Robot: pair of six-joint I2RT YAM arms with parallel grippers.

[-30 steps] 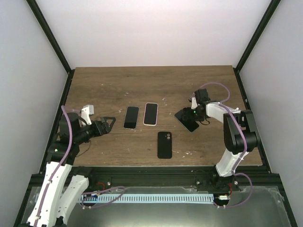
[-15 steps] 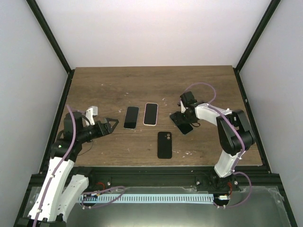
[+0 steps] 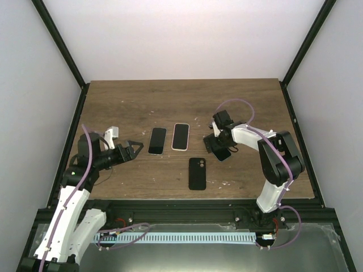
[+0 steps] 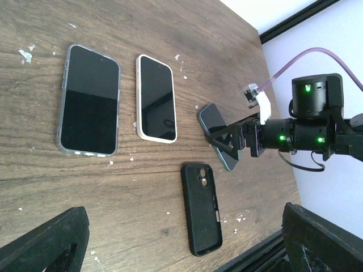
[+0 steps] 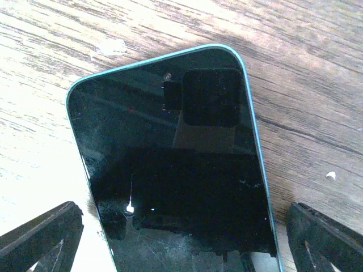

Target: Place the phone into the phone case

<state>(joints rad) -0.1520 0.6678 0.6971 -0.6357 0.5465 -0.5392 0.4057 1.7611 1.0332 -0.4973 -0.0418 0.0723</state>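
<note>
Top external view: two arms reach in over a wooden table (image 3: 113,107), with four flat items lying between them.
Phone: the teal-rimmed phone (image 5: 170,158) lies flat on the wood with its dark screen up, right of the table's middle and at a slant to the other items.
Phone case: the black phone case (image 3: 197,173) lies flat by itself nearer the front edge, with its camera cut-out at the far end. It is near the teal-rimmed phone but not touching it. Its open side faces up.
Right gripper: the right gripper (image 3: 215,143) sits low over the teal-rimmed phone with its fingers (image 5: 39,238) spread wide, one on each side of the handset. The right wrist view shows a strip of wood between each finger and the phone's rim, so it grips nothing.
Left gripper: the left gripper (image 3: 135,148) is over the left part of the table with its fingers spread wide. It holds nothing and points toward the row of phones.
Other phones: a clear-cased phone (image 4: 89,101) and a white-rimmed phone (image 4: 156,97) lie side by side with their screens up, left of the teal-rimmed phone and beyond the black phone case.
</note>
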